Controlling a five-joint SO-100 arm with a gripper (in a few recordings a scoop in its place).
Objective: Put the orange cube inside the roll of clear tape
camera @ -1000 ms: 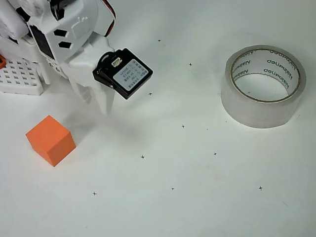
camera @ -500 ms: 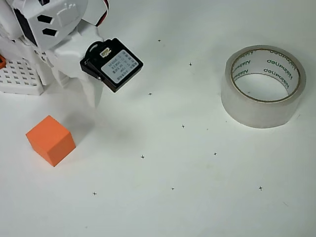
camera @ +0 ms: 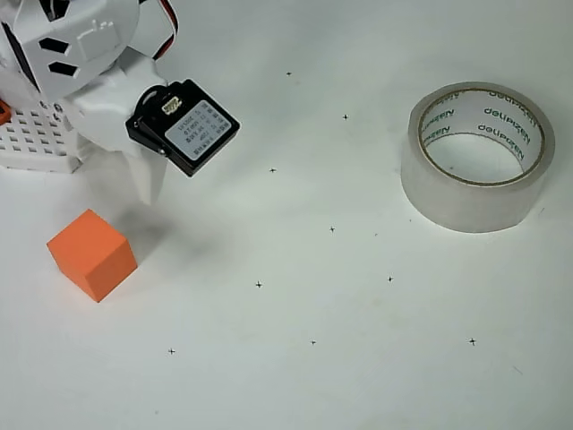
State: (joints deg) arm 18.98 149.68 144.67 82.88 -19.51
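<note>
The orange cube sits on the white table at the lower left, apart from everything else. The roll of clear tape lies flat at the upper right, its hole facing up and its tan core showing green lettering. My white gripper hangs at the upper left, just above and right of the cube and not touching it. One pointed white finger shows below the black motor block. The rest of the jaws is hidden under the arm, so their state is unclear.
A white perforated block stands at the left edge beside the arm's base, with a small orange piece at its top. Small black cross marks dot the white table between cube and tape.
The arm has swung to the left over both steps, bringing the gripper closer to the cube. Cube and tape have not moved.
</note>
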